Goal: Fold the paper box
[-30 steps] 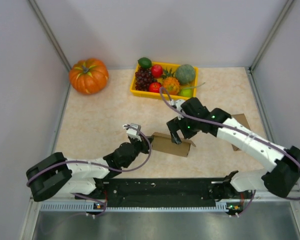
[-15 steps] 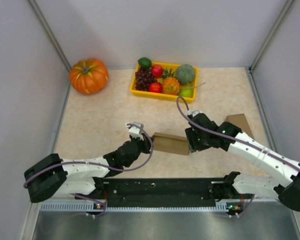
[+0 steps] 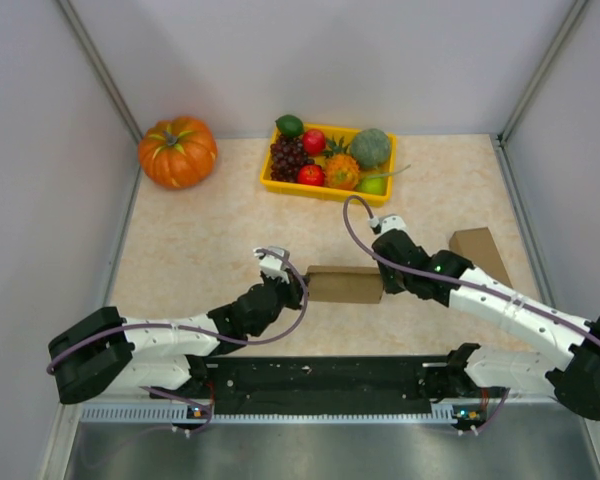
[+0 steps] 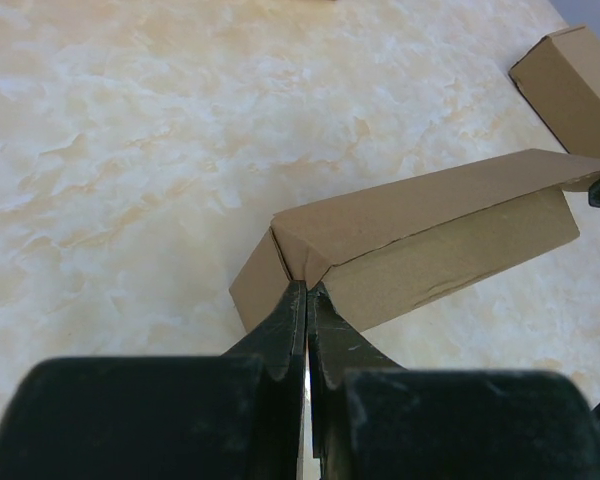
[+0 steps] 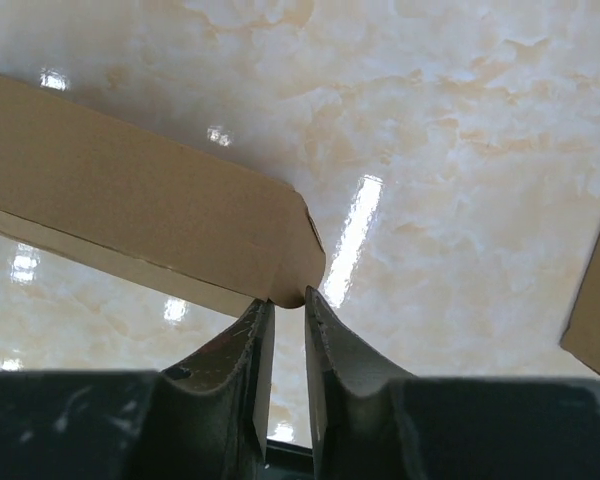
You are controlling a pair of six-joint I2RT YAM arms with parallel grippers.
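The paper box point(image 3: 345, 285) is a long brown cardboard sleeve lying across the middle of the table, partly flattened. My left gripper point(image 3: 298, 290) is shut on the folded card at its left end. In the left wrist view the gripper point(image 4: 307, 288) pinches the corner where the box's point(image 4: 430, 230) panels meet. My right gripper point(image 3: 382, 283) is at the box's right end. In the right wrist view its jaws point(image 5: 289, 298) stand almost together, with the rounded end flap of the box point(image 5: 130, 200) caught between the tips.
A second brown cardboard box point(image 3: 477, 250) lies to the right, close to the right arm. At the back stand a yellow tray point(image 3: 325, 193) of fruit and an orange pumpkin point(image 3: 177, 150). Grey walls close in both sides.
My right gripper came down from above the box to its right end and closed from wide open. The box now lies flatter and straighter. The left gripper kept its hold.
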